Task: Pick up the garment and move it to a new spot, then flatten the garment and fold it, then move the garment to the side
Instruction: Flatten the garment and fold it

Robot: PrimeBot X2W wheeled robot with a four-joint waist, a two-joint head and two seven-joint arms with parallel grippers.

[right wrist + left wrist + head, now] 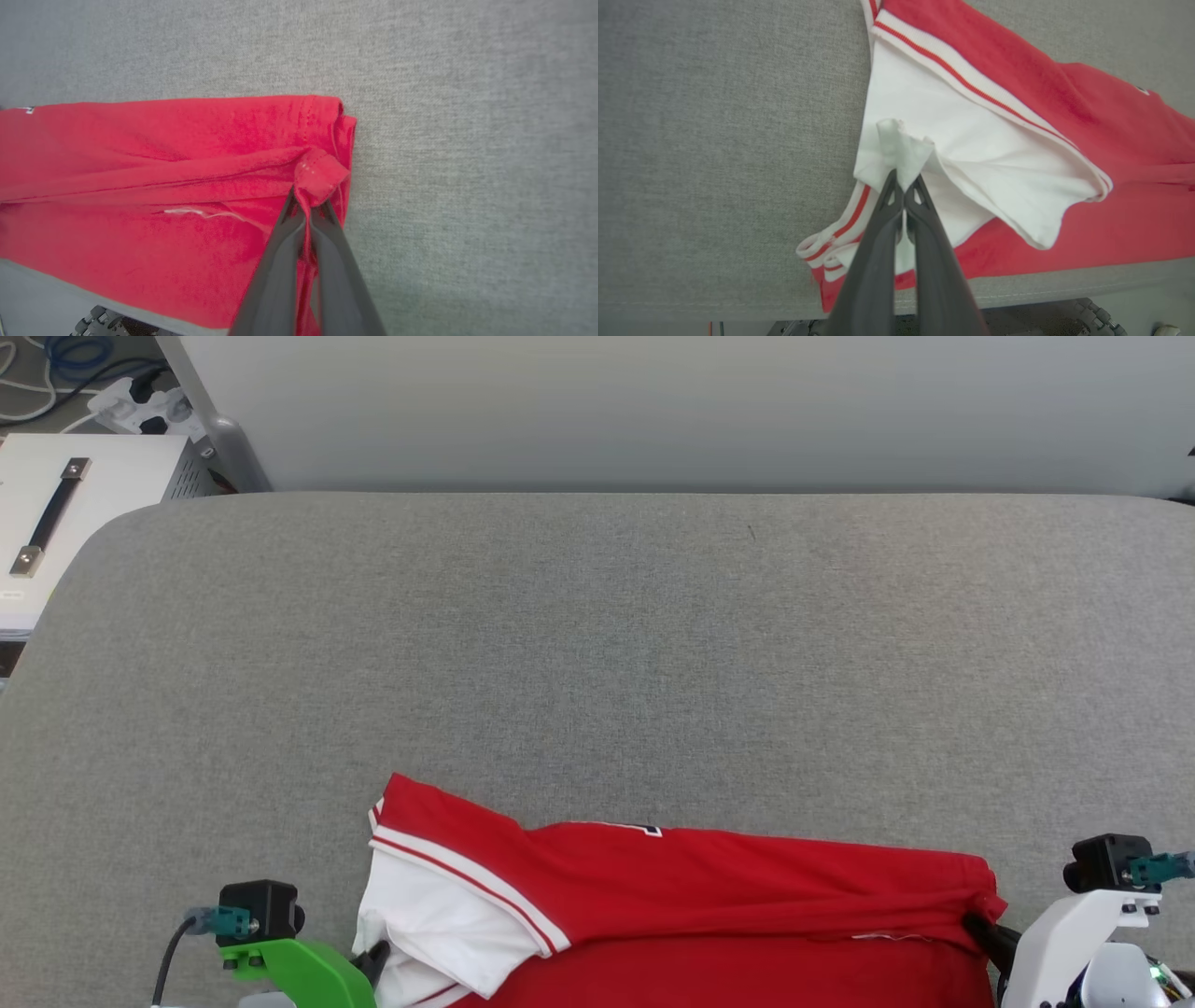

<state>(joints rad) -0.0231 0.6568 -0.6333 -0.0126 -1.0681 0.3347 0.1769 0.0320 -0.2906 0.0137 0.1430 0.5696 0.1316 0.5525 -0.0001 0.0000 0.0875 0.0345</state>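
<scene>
1. The red soft jersey shirt with white, stripe-trimmed sleeves point(747, 896) lies along the near edge of the grey fabric-covered surface point(597, 644), partly doubled over.
2. The left gripper point(903, 179) is clamped tight on a bunch of white sleeve cloth.
3. The right gripper point(308, 198) is pinched closed on a red hem corner, probably so both ends lift together for the fold.

On your left wrist, note a bright green bracket point(299, 971) carrying a black camera block point(260, 907), a teal connector point(222, 922) and a black cable point(170, 950). Your right wrist has a white moulded housing point(1064, 933) with a second black block point(1106, 863) and a teal plug point(1158, 868). The left gripper point(903, 183) and right gripper point(308, 199) have long, tapering, dark grey fingers with triangular cut-outs near the tips.
</scene>
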